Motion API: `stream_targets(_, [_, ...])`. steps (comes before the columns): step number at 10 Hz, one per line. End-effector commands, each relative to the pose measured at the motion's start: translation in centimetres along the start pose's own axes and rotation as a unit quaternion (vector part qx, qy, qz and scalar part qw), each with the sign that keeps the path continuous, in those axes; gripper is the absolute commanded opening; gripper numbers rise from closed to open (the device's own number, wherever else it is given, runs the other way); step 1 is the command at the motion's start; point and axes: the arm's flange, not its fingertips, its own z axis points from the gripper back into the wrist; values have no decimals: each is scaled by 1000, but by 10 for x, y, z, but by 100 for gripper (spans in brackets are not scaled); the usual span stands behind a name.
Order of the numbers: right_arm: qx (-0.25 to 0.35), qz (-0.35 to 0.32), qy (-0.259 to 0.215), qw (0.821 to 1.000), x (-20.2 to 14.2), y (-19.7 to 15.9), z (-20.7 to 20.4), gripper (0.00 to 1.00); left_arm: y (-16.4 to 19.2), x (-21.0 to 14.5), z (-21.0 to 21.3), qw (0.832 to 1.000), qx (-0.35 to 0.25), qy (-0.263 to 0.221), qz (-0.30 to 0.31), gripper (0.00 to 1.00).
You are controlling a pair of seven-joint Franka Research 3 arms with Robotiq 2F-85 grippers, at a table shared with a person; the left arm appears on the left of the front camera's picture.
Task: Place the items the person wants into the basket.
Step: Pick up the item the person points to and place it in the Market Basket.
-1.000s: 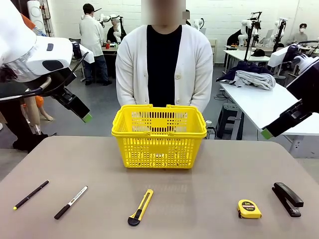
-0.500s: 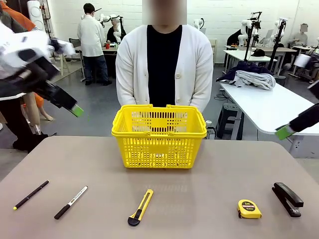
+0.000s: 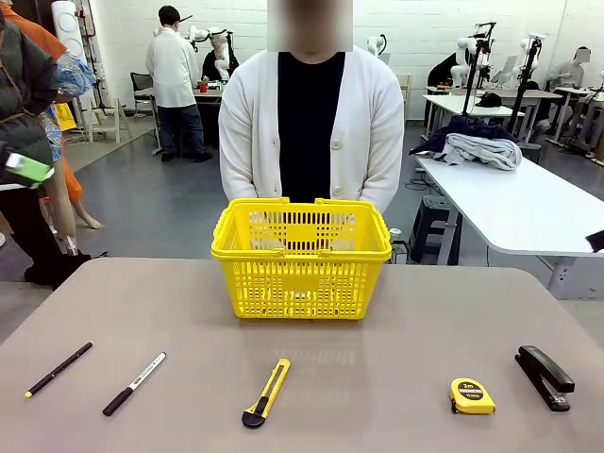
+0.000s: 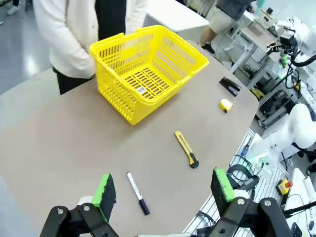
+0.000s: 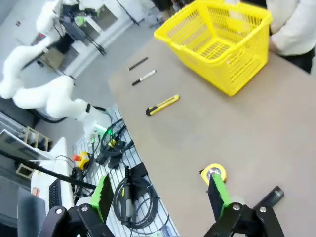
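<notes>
Glossy plastic basket [image 3: 301,274], matt table [image 3: 377,377]

A white-barrelled marker [image 3: 134,383] with a black cap lies on the grey-brown table [image 3: 406,311] at the front left, and a small yellow tape measure [image 3: 472,395] lies flat at the front right. Farther back, a heap of grey and dark clothes [image 3: 472,146] rests on a white table [image 3: 510,203] at the right side.

Right end effector [image 5: 160,195] spread wide above table [image 5: 197,128] edge, tape measure [image 5: 214,174] near one pad [image 5: 217,190], yellow basket [image 5: 217,44] beyond
</notes>
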Motion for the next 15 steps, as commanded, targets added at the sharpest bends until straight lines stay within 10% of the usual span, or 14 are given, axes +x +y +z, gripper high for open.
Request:
stream_targets(1, [-22,9,-36,999,-25,1,30,100,6,-25,31,1000,3,-6,-9,100])
stream_targets(7, [-123,-16,-133,983,-120,50,124,100,16,-87,89,998,42,-26,35,100])
stream_targets(15, [-140,-36,-132,981,-131,57,140,100,16,-88,91,998,47,-24,47,100])
